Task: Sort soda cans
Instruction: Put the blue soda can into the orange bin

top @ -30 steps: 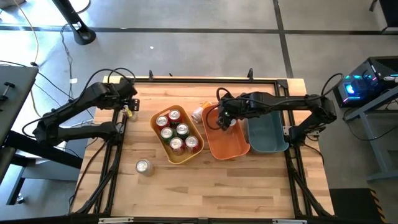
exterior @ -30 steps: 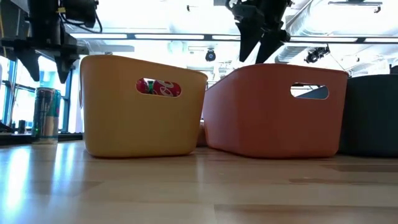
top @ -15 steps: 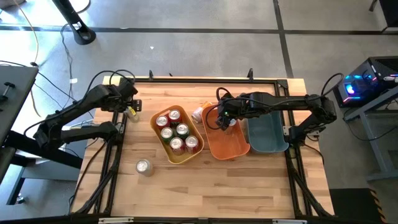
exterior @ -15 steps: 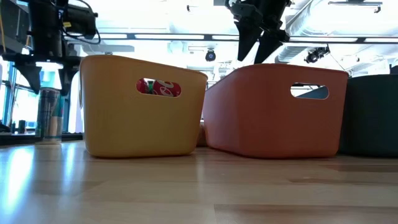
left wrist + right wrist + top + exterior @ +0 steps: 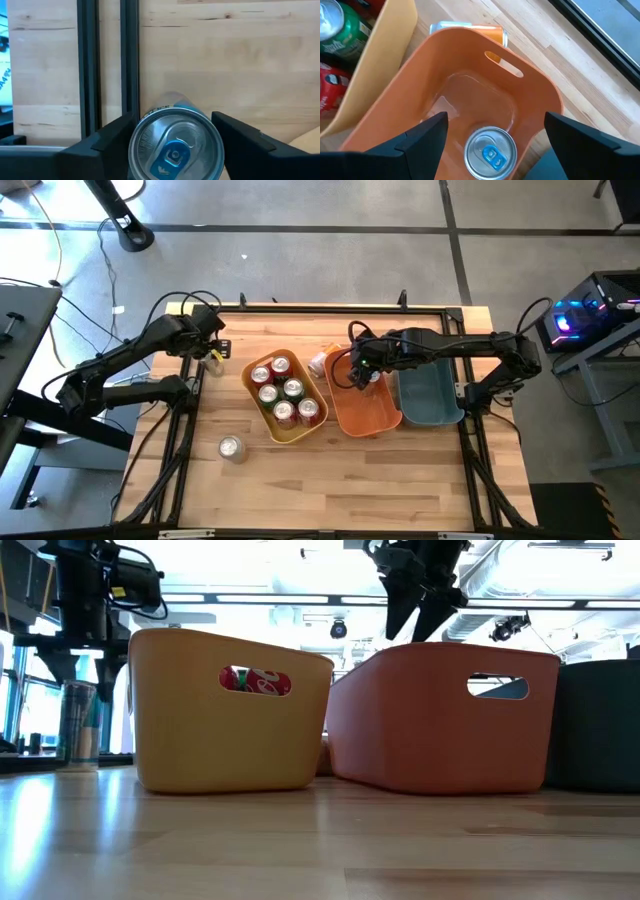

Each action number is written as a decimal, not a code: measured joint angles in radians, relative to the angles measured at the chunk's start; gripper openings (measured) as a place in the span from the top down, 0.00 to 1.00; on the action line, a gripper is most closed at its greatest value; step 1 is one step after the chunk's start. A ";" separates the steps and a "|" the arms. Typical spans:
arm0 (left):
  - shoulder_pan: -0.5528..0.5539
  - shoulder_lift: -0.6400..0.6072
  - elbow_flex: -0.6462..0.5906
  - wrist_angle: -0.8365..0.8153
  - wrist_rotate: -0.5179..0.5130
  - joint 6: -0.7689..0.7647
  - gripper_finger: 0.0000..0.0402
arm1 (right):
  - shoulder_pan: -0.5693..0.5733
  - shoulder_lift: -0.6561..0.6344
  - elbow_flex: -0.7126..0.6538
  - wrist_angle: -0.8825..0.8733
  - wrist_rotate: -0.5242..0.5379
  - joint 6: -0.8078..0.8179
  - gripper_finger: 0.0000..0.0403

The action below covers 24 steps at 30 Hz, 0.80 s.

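Far left, the left gripper (image 5: 172,131) sits low over an upright silver can (image 5: 175,145) by the table's (image 5: 400,490) left rail, one finger (image 5: 107,137) each side of it. The fingers bracket the can with thin gaps showing, so whether they already pinch it cannot be told; it looks like the start of a pick, straddling the can so it lifts straight.

One more can (image 5: 231,447) stands alone on the bare wood nearer the front, well apart from everything.

Next, the yellow bin (image 5: 262,412) holds six cans standing upright: four red cans (image 5: 281,364) and two green cans (image 5: 293,388) among them, packed close.

Between the yellow and orange bins an orange-sided can (image 5: 470,28) lies on its side on the table, just beside the orange bin's (image 5: 530,85) wall.

The right gripper (image 5: 490,135) hangs above the orange bin with its fingers wide apart and nothing between them. Directly below it one silver-topped can (image 5: 490,148) stands on the bin floor, which reads as a can dropped in.

Furthest right, the teal bin (image 5: 432,395) shows no cans
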 joint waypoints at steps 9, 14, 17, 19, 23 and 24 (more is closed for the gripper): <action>-0.001 -0.003 0.002 -0.004 0.029 0.015 0.44 | 0.000 -0.008 0.000 -0.025 0.012 0.000 0.19; -0.006 -0.008 0.066 0.056 0.088 0.051 0.44 | 0.000 -0.079 0.010 -0.041 0.065 0.000 0.19; 0.000 -0.009 0.158 0.081 0.058 0.087 0.44 | 0.001 -0.144 0.019 -0.034 0.090 0.000 0.19; -0.001 -0.009 0.225 0.122 0.054 0.110 0.44 | 0.003 -0.188 0.026 -0.021 0.099 0.002 0.19; -0.002 -0.003 0.356 0.207 0.052 0.161 0.44 | 0.023 -0.269 0.029 -0.012 0.117 0.058 0.19; -0.006 0.001 0.385 0.231 0.053 0.171 0.44 | 0.033 -0.286 0.029 -0.012 0.126 0.075 0.19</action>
